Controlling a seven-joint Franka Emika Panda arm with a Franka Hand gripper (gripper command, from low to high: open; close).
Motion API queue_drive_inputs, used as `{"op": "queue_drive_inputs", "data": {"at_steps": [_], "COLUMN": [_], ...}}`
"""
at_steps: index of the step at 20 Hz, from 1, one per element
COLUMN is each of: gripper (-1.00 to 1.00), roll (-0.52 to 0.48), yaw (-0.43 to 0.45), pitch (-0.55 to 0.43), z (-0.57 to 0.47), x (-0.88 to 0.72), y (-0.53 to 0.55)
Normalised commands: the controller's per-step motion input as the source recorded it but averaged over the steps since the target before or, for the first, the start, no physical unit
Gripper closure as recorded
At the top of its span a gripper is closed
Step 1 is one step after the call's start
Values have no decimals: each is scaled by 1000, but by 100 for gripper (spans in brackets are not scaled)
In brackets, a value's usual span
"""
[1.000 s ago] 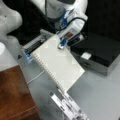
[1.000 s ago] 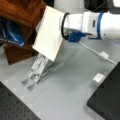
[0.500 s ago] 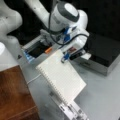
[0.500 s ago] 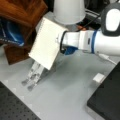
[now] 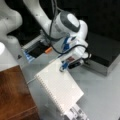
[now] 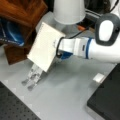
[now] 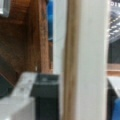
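At a front view's left stood the brown wooden block [image 5: 13, 96], and just to its right the white board [image 5: 60, 88] hung tilted above the grey table [image 5: 105, 85], its lower edge close over the clear rack [image 5: 76, 113] at the bottom of that view. The gripper [image 5: 63, 67] met the board at its upper edge, and its jaws were clamped on that edge, with the white arm [image 5: 66, 26] rising behind it toward the top. Farther right lay the black box [image 5: 105, 52], well apart from the board. In a front view the same board [image 6: 45, 46] showed its broad pale face, slanting down to the left, with the wooden block [image 6: 22, 12] and something blue [image 6: 11, 33] behind it at the left, the rack [image 6: 33, 76] under its lower corner, and the gripper [image 6: 58, 47] gripping its right edge. A white cylinder [image 6: 68, 11] stood at the top, and a small white piece [image 6: 99, 78] lay on the table at the right, near a black slab [image 6: 107, 97]. In the wrist view the board's edge [image 7: 86, 60] ran upright through the middle, with one dark finger [image 7: 46, 97] pressed beside it at the lower left and brown wood [image 7: 25, 37] beyond.
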Motion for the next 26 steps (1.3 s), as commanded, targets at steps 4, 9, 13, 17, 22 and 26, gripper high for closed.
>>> {"op": "queue_drive_inputs", "data": {"at_steps": [4,9,13,17,22,26], "gripper": [100,100,100,100,100,100], "roll": [-90,-36,-48,-93,-120,-89], "yaw": [21,48,55,42,-30,-149], "pitch": [-60,-62,-86,-84,-55,-24], "z": [-43,-62,-77,-96,-118,-98], "x": [267,279,266,230,169,101], "y": [-43,-64,-72,-2,110,173]}}
